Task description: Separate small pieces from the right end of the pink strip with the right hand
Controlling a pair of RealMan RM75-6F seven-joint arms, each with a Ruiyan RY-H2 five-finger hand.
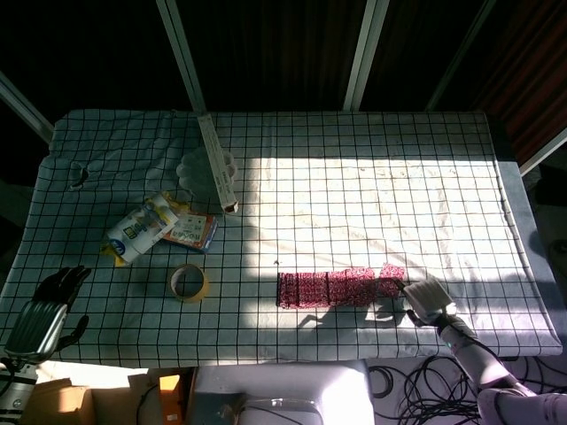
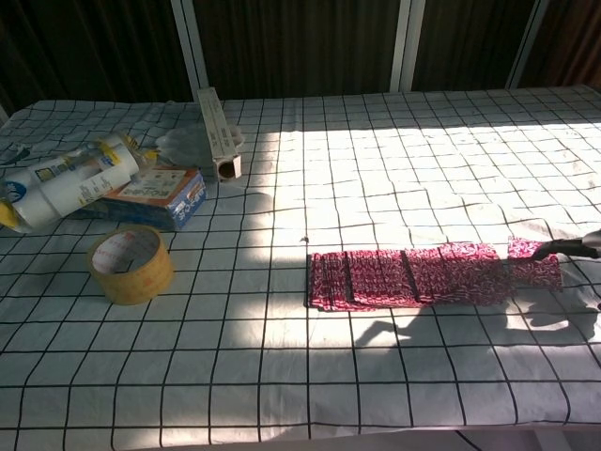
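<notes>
The pink strip [image 1: 326,289] [image 2: 406,276] lies flat on the checked cloth, near the front edge and right of centre. A small pink piece [image 1: 392,272] [image 2: 533,264] sits just off its right end, with a narrow gap between them. My right hand [image 1: 429,301] [image 2: 575,248] reaches in from the right, and a dark fingertip lies on the piece. In the chest view most of that hand is cut off by the frame edge. My left hand [image 1: 42,312] hovers at the front left corner, fingers apart and holding nothing.
A roll of yellow tape [image 1: 189,282] [image 2: 130,262] lies left of the strip. Behind it are a bottle [image 2: 58,189], a flat packet [image 2: 150,194], a long white box [image 1: 218,165] and a clear plastic tray [image 1: 191,168]. Cables [image 1: 403,390] hang below the table's front edge.
</notes>
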